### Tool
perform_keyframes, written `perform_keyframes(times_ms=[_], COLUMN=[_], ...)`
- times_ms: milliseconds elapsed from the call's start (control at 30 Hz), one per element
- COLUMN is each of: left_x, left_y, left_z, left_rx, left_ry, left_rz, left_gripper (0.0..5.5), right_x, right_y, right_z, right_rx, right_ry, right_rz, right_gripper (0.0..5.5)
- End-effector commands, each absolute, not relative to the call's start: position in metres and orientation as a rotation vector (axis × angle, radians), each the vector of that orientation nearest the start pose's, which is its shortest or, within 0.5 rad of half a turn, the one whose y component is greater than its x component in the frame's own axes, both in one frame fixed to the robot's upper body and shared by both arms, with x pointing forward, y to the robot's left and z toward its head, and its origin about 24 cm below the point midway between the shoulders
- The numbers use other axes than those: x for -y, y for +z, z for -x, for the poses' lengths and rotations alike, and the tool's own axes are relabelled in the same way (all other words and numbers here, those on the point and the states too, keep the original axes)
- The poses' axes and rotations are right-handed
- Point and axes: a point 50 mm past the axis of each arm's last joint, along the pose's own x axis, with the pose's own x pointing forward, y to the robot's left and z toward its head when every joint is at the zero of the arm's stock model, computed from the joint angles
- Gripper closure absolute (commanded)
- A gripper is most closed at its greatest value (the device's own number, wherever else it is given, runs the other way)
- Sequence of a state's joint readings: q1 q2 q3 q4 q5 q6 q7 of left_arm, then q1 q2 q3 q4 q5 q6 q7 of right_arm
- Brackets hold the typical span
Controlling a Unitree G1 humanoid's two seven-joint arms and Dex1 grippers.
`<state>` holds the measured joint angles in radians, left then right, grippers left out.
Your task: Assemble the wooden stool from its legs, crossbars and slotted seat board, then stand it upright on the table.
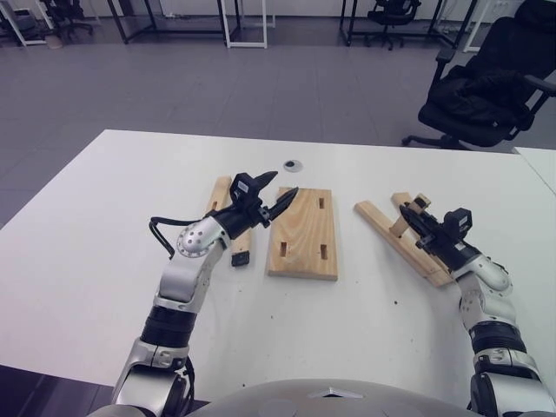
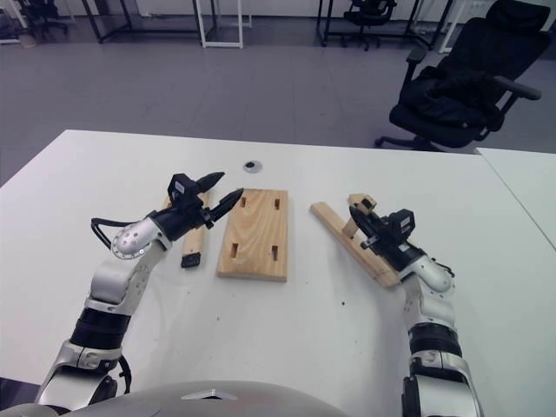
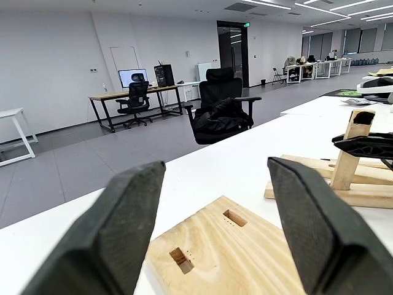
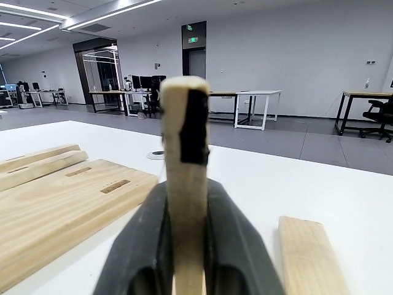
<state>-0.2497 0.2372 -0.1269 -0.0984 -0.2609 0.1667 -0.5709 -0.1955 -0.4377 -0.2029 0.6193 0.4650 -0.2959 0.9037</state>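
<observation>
Left arm bent at the elbow, forearm lifted off the counter (image 1: pixel 104 217). The left pincer (image 1: pixel 280 184) hangs in the air with its two fingers (image 3: pixel 116 239) spread wide, gripping nothing. One seat board (image 1: pixel 302 233) lies flat just ahead of and below this pincer, four slots counted in its face; from the left wrist, two of them show between the fingers. Two wooden strips (image 1: pixel 219 195) lie side by side under the left forearm, just beside the board on the side away from the right pincer. Right arm low, forearm stretched forward close over the counter. The right pincer (image 1: pixel 415 213) is clamped on a short wooden post (image 4: pixel 186 147) that stands upright between its fingers. The post rises from a long strip (image 1: pixel 387 233) lying flat beneath that pincer, with one shorter piece (image 1: pixel 400 200) just beyond it; how they join I cannot tell. Board and long strip near each other, not touching. One round grommet (image 1: pixel 291 162) sits in the counter beyond the left pincer.
</observation>
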Motion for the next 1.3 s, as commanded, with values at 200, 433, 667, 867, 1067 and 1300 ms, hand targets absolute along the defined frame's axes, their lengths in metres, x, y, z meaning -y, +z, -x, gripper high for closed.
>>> perform_keyframes(times_ms=[200, 433, 667, 867, 1067, 1300], left_x=[-0.115, -0.113, -0.113, -0.113, -0.11, -0.11], left_y=[0.108, 0.108, 0.108, 0.107, 0.104, 0.103], left_z=[-0.28, -0.281, -0.281, -0.276, -0.273, -0.273], left_rx=[0.118, 0.132, 0.146, 0.14, 0.131, 0.128], left_ry=[-0.777, -0.763, -0.748, -0.742, -0.738, -0.73], left_rz=[-0.074, -0.081, -0.083, -0.087, -0.09, -0.096], left_gripper=[2.45, 2.45, 2.45, 2.45, 2.45, 2.45], right_x=[0.272, 0.266, 0.271, 0.276, 0.278, 0.278], right_y=[-0.009, 0.029, 0.041, 0.048, 0.038, 0.037], right_z=[-0.242, -0.267, -0.259, -0.24, -0.239, -0.242], right_rx=[-0.255, -0.112, -0.288, -0.517, -0.627, -0.663], right_ry=[0.521, 0.544, 0.571, 0.64, 0.55, 0.551], right_rz=[-0.087, -0.071, -0.008, 0.138, 0.183, 0.224], right_gripper=[5.08, 4.1, 3.01, 1.92, 1.92, 2.64])
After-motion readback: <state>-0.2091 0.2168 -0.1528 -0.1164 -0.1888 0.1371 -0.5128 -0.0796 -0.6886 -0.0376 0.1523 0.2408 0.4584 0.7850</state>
